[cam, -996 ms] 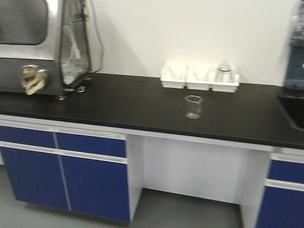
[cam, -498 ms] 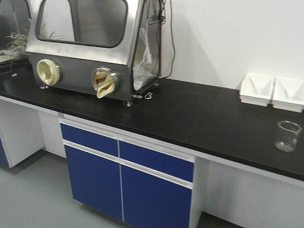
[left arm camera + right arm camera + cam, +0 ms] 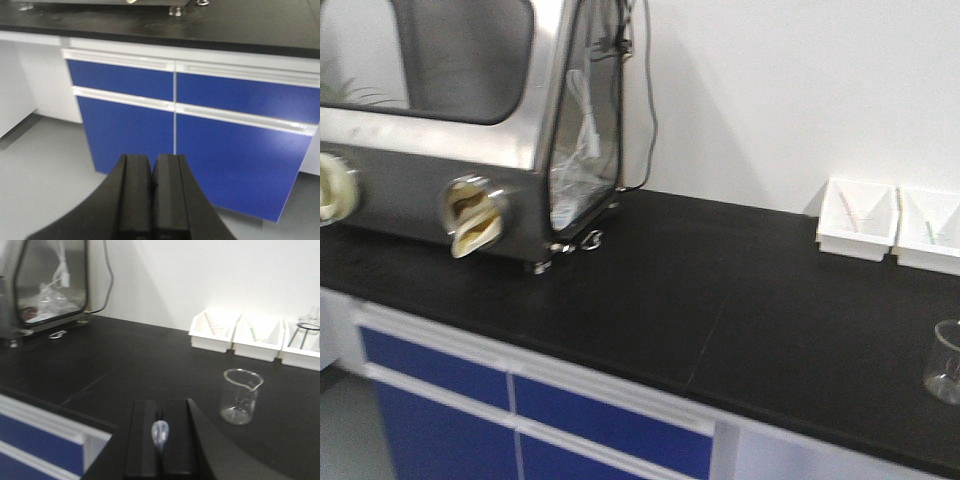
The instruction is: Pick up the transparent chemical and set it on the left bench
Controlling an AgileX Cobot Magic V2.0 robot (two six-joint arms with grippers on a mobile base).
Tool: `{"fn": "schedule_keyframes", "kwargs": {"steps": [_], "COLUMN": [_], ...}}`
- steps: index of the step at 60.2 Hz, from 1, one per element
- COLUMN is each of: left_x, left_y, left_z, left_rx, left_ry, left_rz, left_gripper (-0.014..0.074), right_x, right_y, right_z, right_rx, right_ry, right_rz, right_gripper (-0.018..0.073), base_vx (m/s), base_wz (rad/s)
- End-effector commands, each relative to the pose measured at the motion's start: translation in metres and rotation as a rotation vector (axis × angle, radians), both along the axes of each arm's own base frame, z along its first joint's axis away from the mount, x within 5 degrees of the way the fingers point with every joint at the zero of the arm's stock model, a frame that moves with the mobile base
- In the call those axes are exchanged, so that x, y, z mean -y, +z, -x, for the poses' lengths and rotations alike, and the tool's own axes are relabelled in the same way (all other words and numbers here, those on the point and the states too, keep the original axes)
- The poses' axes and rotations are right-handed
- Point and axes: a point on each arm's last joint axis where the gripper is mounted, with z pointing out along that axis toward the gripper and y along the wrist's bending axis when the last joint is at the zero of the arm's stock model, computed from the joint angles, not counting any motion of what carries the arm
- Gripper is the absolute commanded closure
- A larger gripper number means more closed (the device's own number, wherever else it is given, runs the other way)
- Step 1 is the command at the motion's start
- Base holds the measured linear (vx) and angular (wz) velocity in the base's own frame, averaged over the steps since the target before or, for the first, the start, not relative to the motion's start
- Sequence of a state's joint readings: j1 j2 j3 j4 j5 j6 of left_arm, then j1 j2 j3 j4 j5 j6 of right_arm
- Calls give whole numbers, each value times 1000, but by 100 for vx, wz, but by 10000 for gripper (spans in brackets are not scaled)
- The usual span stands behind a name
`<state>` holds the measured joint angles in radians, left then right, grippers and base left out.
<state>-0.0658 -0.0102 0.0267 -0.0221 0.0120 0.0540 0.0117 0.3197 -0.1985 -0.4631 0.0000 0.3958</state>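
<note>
On the bench (image 3: 125,370), near the white trays (image 3: 212,335), the transparent chemical (image 3: 241,396) stands ungrasped! Right fingers (image 3: 145,440) pinch a translucent bulb (image 3: 160,435), left fingers (image 3: 136,195) pressed together. Approach step, I reckon: next, close in squarely.

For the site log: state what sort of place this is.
Most likely a laboratory: a steel glove box on a black bench, a clear glass beaker, white trays holding droppers.
</note>
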Motion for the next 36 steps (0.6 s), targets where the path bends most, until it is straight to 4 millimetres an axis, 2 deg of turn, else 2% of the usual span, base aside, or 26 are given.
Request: {"fn": "schedule_keyframes", "kwargs": {"steps": [1,36], "left_x": [0,0], "left_y": [3,3], "left_z": [1,1], "left_rx": [81,81], "left_ry": [-1,-1], "left_rz": [14,14], "left_gripper": [600,600], "right_x": [-3,-3], "right_y": [16,16], "right_z": [0,0], "right_rx": [86,86], "right_ry": [28,28], "right_rz": [6,6], "right_gripper": [559,559], "base_vx": [46,40], "base_wz": [-41,-43]}}
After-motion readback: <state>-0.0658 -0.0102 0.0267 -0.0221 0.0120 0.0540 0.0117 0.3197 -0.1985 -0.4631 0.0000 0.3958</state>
